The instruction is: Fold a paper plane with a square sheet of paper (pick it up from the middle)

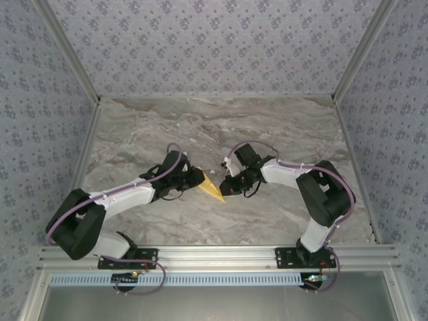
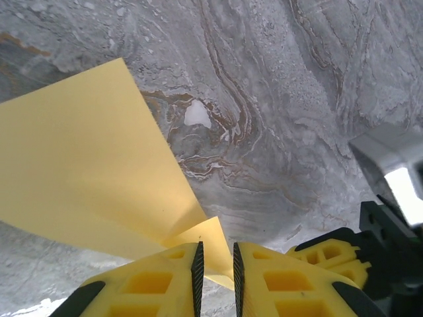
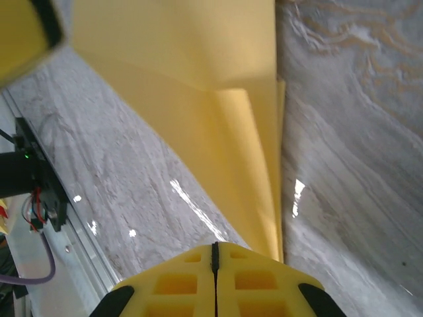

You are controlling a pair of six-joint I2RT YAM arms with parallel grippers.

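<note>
Top view: left end effector (image 1: 199, 179) and right end effector (image 1: 226, 188) are seen tip to tip at frame centre, above the marble table (image 1: 200, 127). The paper plane (image 1: 212, 190) is seen between them as a narrow yellow wedge, its point aimed toward the lower right. The wide end is tucked at the left end effector and the right end effector is at its right edge. Arm bases are bolted to the aluminium rail (image 1: 221, 254) along the bottom of the frame. Patterned walls (image 1: 214, 40) are seen on three sides.

Left wrist view: left end effector (image 2: 218, 247) is at bottom centre, yellow fingers (image 2: 152, 281) narrowly parted. A folded part of the paper plane (image 2: 86, 165) is seen in the gap but is not gripped there. The rest fans out to the upper left over the table (image 2: 297, 99). Part of the right end effector (image 2: 330, 254) is seen at lower right, just beside the left one.

Right wrist view: right end effector (image 3: 213, 246) is at bottom centre, jaws closed flat together with nothing seen in the seam. The paper plane (image 3: 198, 66) runs down from the top of the frame, layers stacked, its narrow end reaching the top edge of the right-hand finger (image 3: 264, 284). Contact there cannot be told. A blurred yellow finger (image 3: 20, 33) is seen at upper left. The table (image 3: 357, 132) fills the right side, and the rail (image 3: 86, 244) with a black block is at lower left.
</note>
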